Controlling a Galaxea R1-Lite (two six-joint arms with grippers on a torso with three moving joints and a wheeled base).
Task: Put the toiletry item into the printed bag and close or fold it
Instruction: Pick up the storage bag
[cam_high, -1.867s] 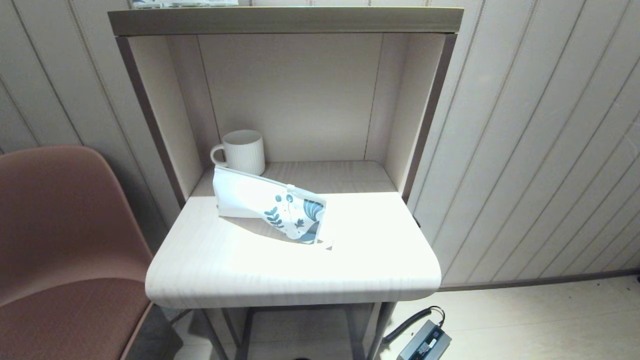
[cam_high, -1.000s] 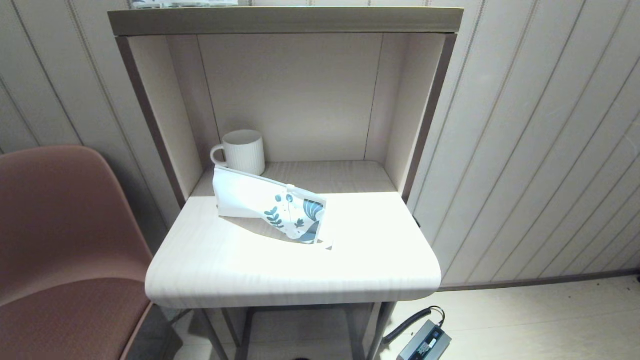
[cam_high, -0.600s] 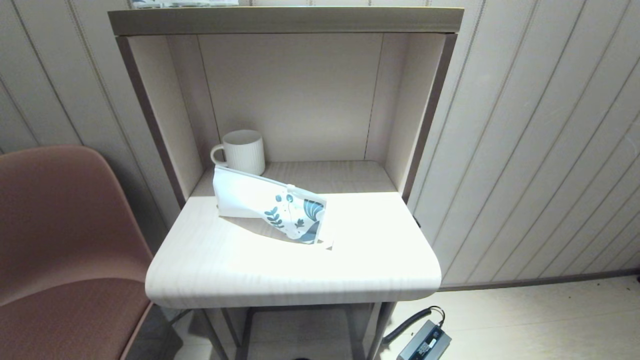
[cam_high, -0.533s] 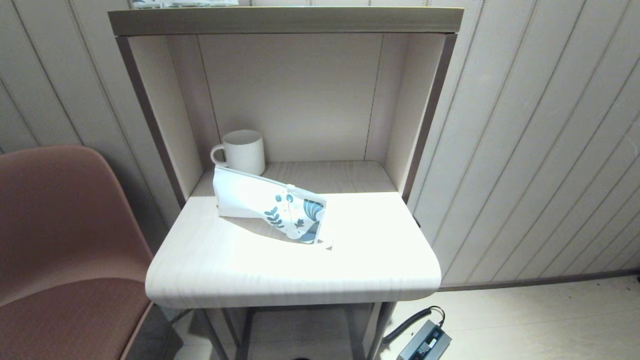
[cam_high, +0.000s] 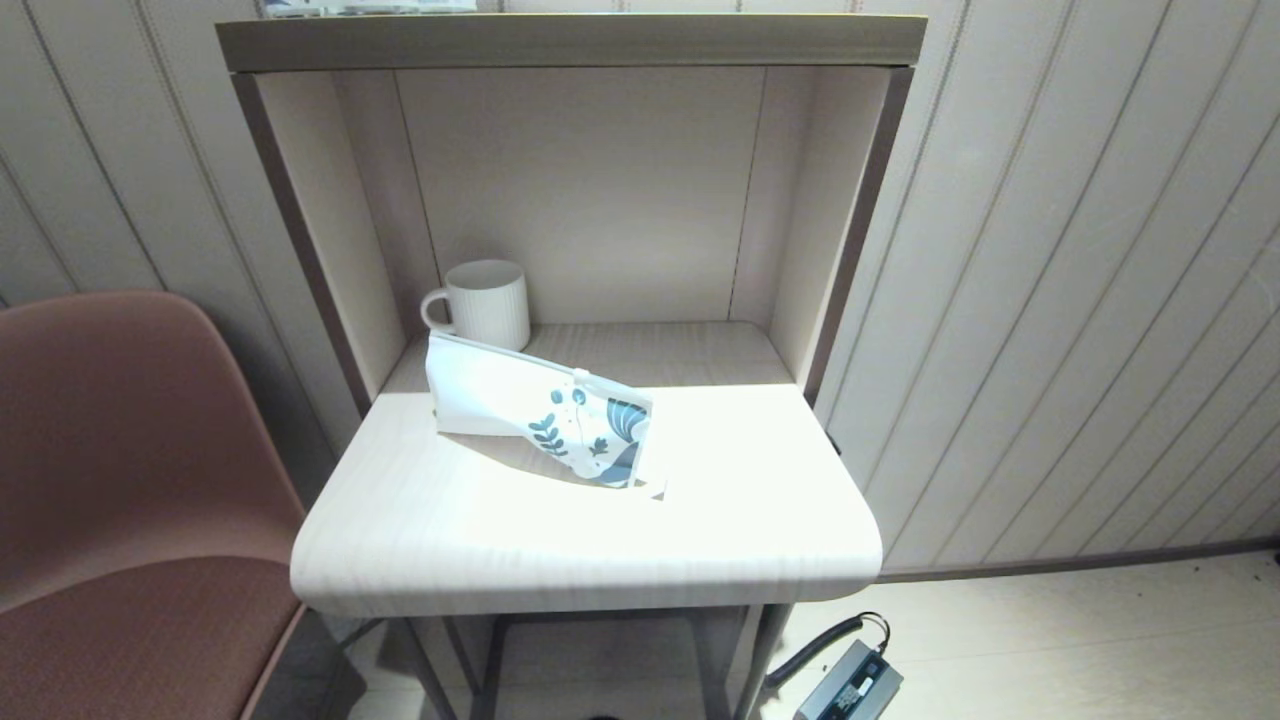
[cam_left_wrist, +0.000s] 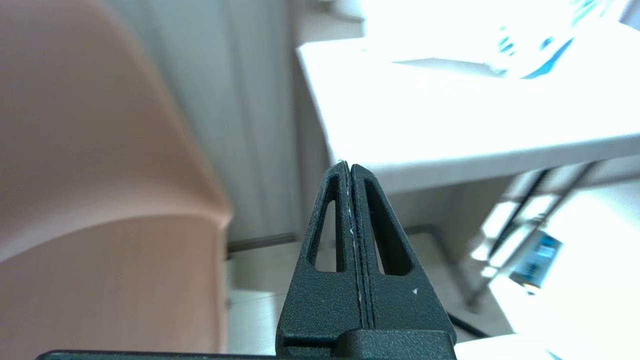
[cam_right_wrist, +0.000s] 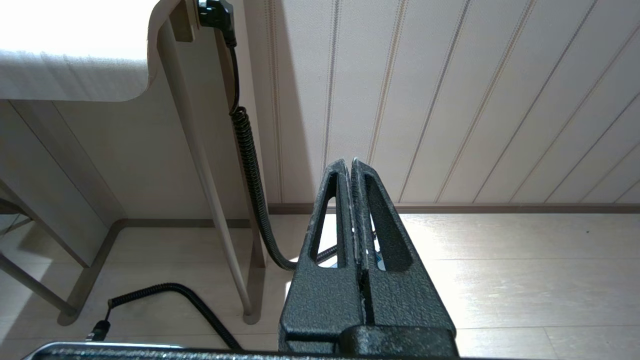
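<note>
Both arms parked low, nothing grasped yet

Left gripper and right gripper are pressed closed, empty; the printed bag lies above and ahead on the tabletop. Approach its zip edge slowly.

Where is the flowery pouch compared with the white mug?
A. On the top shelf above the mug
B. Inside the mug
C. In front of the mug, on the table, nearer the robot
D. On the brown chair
C. The head view shows the printed bag lying on the pale tabletop, just in front of the white mug that stands back in the alcove.
</note>
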